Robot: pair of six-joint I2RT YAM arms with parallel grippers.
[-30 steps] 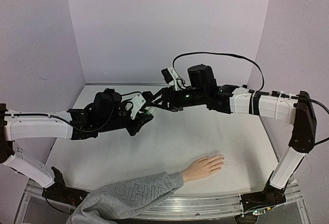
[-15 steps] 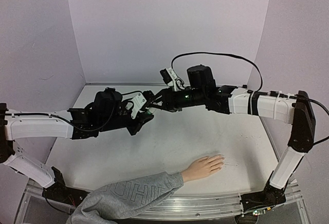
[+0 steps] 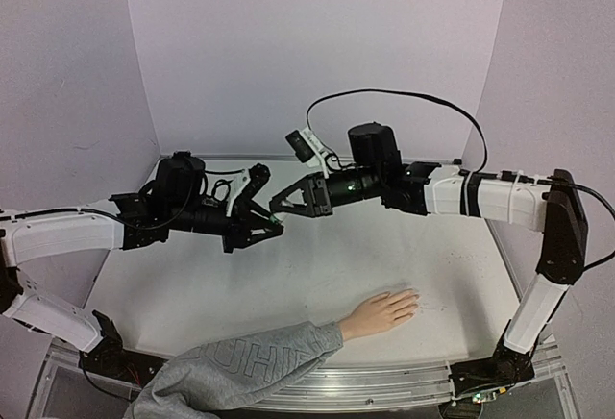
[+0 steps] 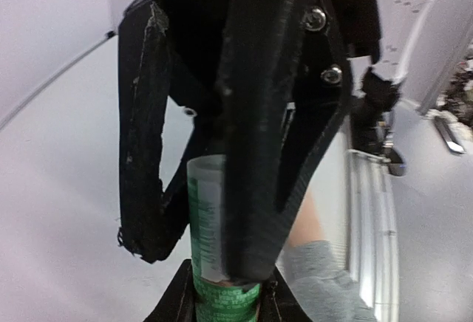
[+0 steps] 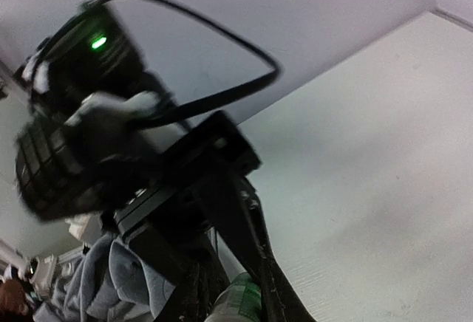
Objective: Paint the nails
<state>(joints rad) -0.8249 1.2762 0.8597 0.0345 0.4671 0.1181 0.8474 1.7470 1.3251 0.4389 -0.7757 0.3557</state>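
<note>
Flesh-coloured mannequin hand lies near the table's front edge, nails pointing right, well apart from my grippers, the right gripper nearer. My left gripper clamps the bottle; the right pinches, I think, its cap.

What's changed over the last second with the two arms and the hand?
The left arm drew back toward its own side, but the left gripper, clamped on a green-labelled bottle, is still right up against the right gripper. The right gripper edged left and seems to grip a small green-white piece. Nothing visibly let go. The mannequin hand and sleeve lie as before.
</note>
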